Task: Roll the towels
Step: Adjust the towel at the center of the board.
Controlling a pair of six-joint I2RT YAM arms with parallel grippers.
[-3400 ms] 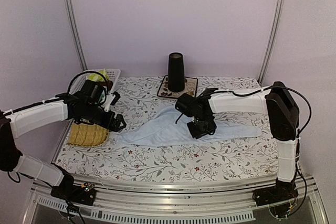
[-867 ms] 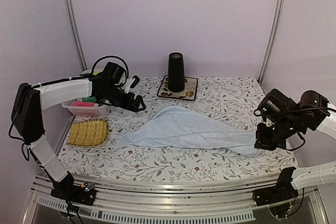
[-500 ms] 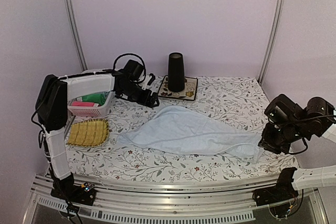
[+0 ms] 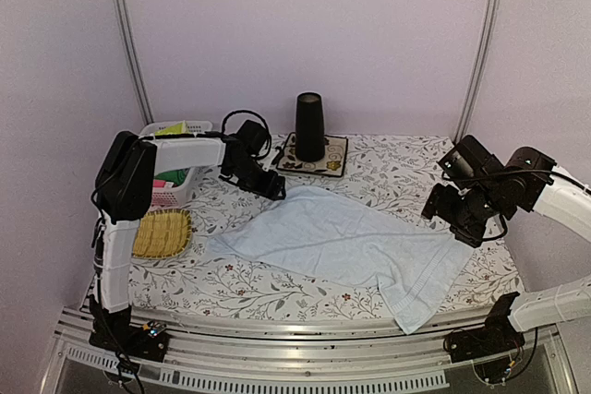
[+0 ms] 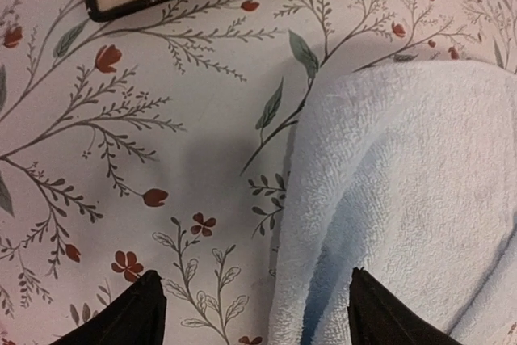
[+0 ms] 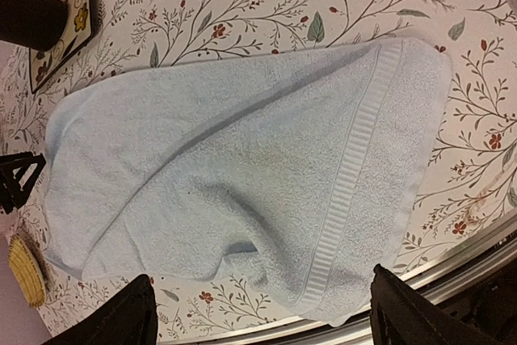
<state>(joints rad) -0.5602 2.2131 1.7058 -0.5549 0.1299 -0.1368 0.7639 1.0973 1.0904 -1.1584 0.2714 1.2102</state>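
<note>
A plain light blue towel [image 4: 342, 237] lies spread flat on the flowered tablecloth, one corner reaching toward the front edge. My left gripper [image 4: 277, 189] hovers low at the towel's far-left corner. In the left wrist view that gripper [image 5: 254, 274] is open, with the folded towel [image 5: 404, 167] edge between its fingers, untouched. My right gripper [image 4: 440, 215] hangs high over the towel's right end. Its wrist view looks down on the whole towel [image 6: 242, 159], and the gripper [image 6: 260, 274] there is open and empty. A yellow-green item [image 4: 182, 126] pokes from the basket; I cannot tell what it is.
A black cone cup [image 4: 309, 126] stands on the flowered mat [image 4: 331, 165] at the back. At the left, a white basket [image 4: 175, 193] holds green and pink items, with a woven yellow tray [image 4: 162, 232] in front of it. A metal rail [image 4: 305, 357] runs along the front edge.
My right gripper opened, let go of the towel's right end and rose back toward the far right. The towel settled wider, one corner nearer the front. My left gripper moved right to the towel's far corner.
</note>
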